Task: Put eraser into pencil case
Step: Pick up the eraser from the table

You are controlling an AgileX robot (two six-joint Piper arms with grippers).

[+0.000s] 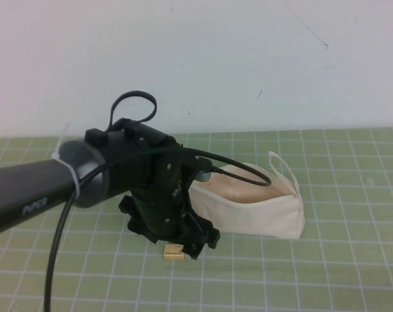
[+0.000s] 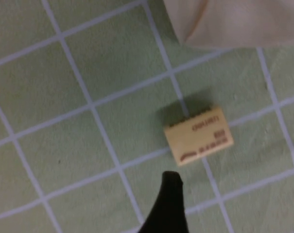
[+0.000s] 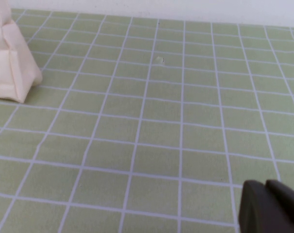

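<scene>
The tan-yellow eraser (image 1: 175, 253) lies flat on the green grid mat just in front of the cream pencil case (image 1: 261, 208), whose loop strap is at its far right end. My left gripper (image 1: 177, 242) hangs directly over the eraser, open and empty. In the left wrist view the eraser (image 2: 199, 135) lies just beyond one dark fingertip (image 2: 171, 182), with the pencil case's corner (image 2: 234, 22) close by; the other finger is out of view. My right gripper (image 3: 270, 194) is shut and empty, raised well above the mat, well apart from the pencil case (image 3: 8, 63).
The green grid mat (image 1: 352, 260) covers the table up to a white wall at the back. The left arm's black cable (image 1: 56, 260) loops over the wrist and across the pencil case's top. A small speck (image 3: 159, 59) lies on the mat.
</scene>
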